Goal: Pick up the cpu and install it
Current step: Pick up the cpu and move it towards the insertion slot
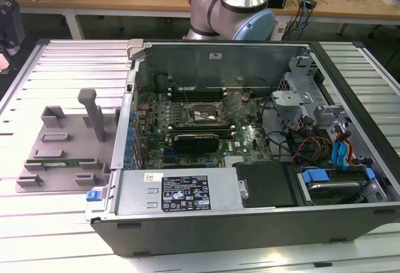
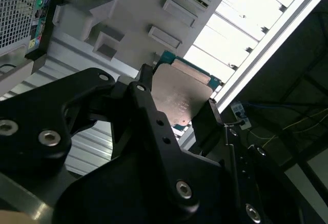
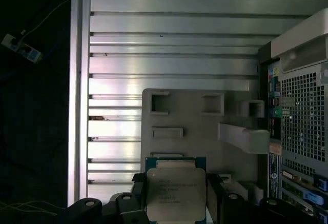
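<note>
Sitting closest to the lens in the second wrist view: the black linkage of the gripper [image 2: 178, 98], pinching the cpu [image 2: 180, 86] by two opposite edges. Silver plate facing the cameras, thin green rim peeking out around it. Showing the same clamp in the first wrist view, with a finger pressing on either side of the chip. Hanging, by the look of it, above the grey parts tray [image 3: 195, 126] and apart from it, with the slatted table [image 3: 169, 44] beyond and the perforated back of the computer case [image 3: 302, 116] alongside.

Lying at the exterior view's left, the same tray; taking up the centre and right of that frame, the opened case. Sitting mid-frame on the motherboard, the black-framed socket [image 1: 201, 115], well apart from the tray.

Judging the hazards from here:
- Holding only thin edges, so probably risking a slip or a tilt under any jolt, and a drop onto the slats or the board.
- Crossing over the case wall, so possibly clipping it if travelling low.
- Lowering the chip rotated or off-level, so likely jamming against the socket frame or bending contacts.
- Squeezing harder to prevent slipping, so perhaps stressing the green rim.
</note>
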`<state>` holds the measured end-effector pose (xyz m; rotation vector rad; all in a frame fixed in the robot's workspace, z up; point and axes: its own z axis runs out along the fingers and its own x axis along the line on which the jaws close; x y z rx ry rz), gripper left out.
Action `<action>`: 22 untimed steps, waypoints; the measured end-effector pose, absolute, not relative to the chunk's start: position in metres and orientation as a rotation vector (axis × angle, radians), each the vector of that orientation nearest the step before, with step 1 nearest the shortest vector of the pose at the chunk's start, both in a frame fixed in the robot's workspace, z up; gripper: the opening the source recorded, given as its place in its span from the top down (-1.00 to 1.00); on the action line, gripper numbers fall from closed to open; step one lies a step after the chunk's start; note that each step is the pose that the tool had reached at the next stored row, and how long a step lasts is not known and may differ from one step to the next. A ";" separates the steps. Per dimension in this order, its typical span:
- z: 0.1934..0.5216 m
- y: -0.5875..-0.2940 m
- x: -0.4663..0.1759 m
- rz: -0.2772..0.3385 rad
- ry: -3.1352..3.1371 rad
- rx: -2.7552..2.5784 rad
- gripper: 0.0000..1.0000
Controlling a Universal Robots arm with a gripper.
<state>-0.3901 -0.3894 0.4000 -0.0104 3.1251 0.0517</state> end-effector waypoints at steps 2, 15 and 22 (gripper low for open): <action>0.400 -0.389 -0.390 0.051 3.125 -0.010 -0.09; 0.400 -0.389 -0.372 0.051 3.125 -0.010 -0.09; 0.400 -0.389 -0.348 0.051 3.125 -0.010 -0.09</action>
